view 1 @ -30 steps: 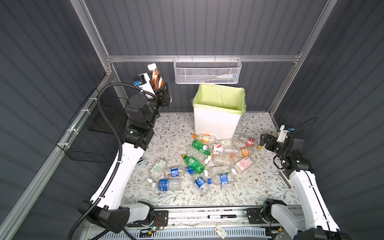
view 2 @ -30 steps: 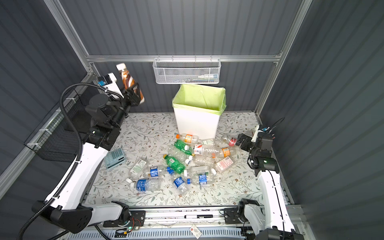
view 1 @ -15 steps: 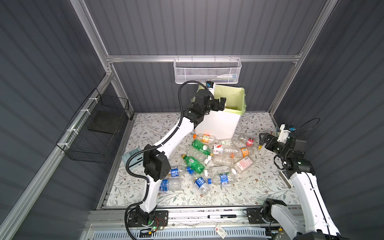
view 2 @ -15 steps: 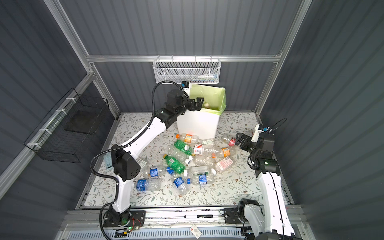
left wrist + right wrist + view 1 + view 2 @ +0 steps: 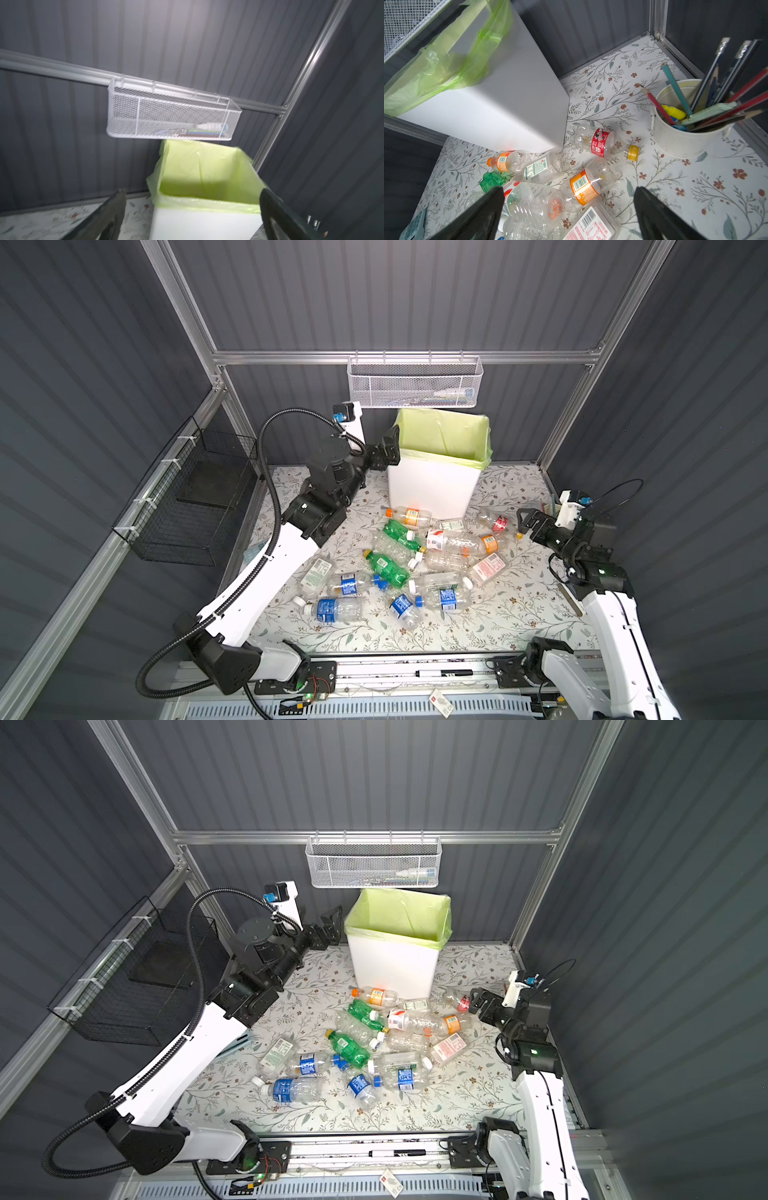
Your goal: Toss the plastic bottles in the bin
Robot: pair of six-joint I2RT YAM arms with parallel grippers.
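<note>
The plastic bottles [image 5: 411, 564] lie in a loose pile on the flowered table in front of the bin [image 5: 432, 489], a white bin lined with a yellow-green bag. Among them are a green bottle [image 5: 386, 566], one with a blue label [image 5: 332, 610] and one with a red label [image 5: 602, 141]. My left gripper [image 5: 386, 450] hangs open and empty beside the bin's left rim, facing it [image 5: 192, 191]. My right gripper [image 5: 525, 520] is open and empty at the right of the pile, above an orange-labelled bottle [image 5: 583, 187].
A white mesh basket [image 5: 413, 383] hangs on the back rail just above the bin. A black wire basket [image 5: 195, 497] is fixed to the left wall. A white cup of pencils [image 5: 685, 124] stands in the far right corner near my right gripper.
A second ago my left gripper held a brown bottle high at the left. It swung over the bin, opened, and has drawn back left of the rim, empty. The right arm has barely moved.
</note>
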